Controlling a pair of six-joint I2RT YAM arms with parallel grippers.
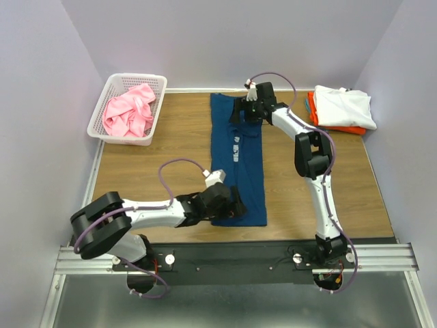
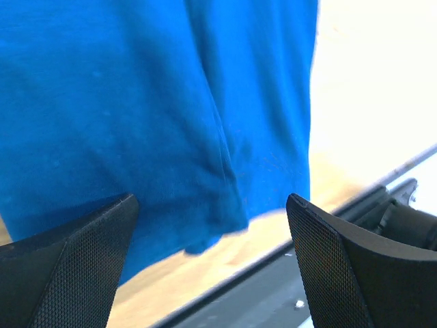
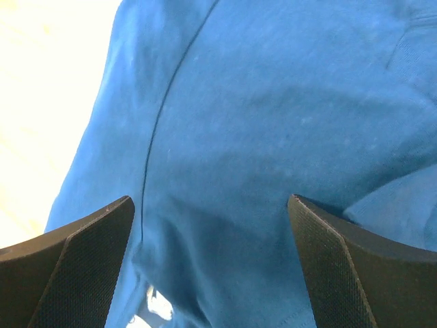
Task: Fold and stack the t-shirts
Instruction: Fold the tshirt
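A navy blue t-shirt (image 1: 237, 164) lies folded into a long strip down the middle of the table, its pale print showing. My left gripper (image 1: 235, 207) is open over the strip's near end; the left wrist view shows the blue cloth (image 2: 157, 116) and its hem between the spread jaws. My right gripper (image 1: 247, 108) is open over the strip's far end; the right wrist view shows blue cloth (image 3: 273, 123) between the spread jaws. A pink t-shirt (image 1: 128, 111) lies crumpled in the basket. A folded white t-shirt (image 1: 343, 107) tops a stack with orange (image 1: 313, 109) and teal edges.
A white plastic lattice basket (image 1: 97, 113) stands at the back left. The stack of folded shirts sits at the back right by the wall. The wooden table (image 1: 150, 178) ends at a black rail (image 1: 273, 256) along the near edge.
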